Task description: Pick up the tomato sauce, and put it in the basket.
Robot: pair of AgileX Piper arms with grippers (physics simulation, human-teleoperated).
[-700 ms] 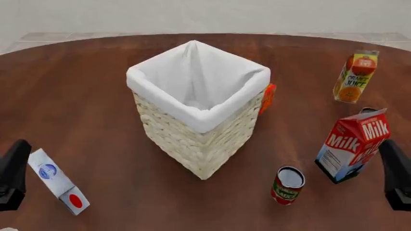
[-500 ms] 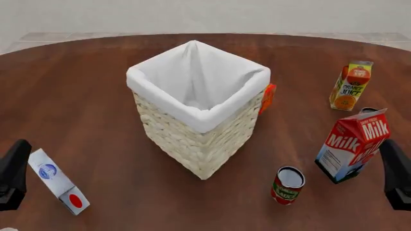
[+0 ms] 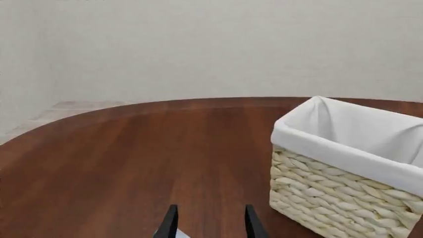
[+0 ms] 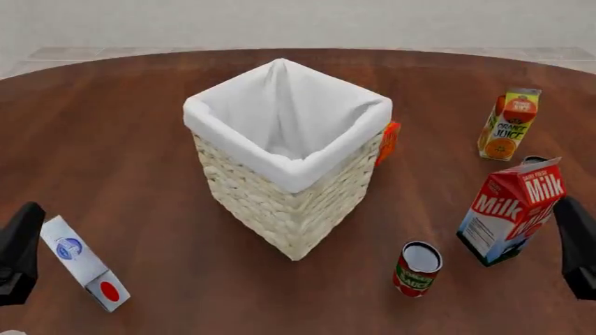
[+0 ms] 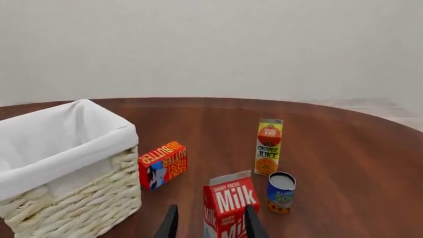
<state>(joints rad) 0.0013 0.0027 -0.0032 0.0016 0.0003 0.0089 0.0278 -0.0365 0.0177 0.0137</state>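
Not a real room, just a bare simulated tabletop scene

Everything sits on a round dark wood table with flat pale walls and a tiled floor edge behind it, no furniture or windows. The stuff is grocery props: a lined wicker basket, milk carton, orange juice carton, butter box and a couple of tins, all with that clean rendered look.

Bare table lies between tomato sauce and basket; milk carton stands just beside.
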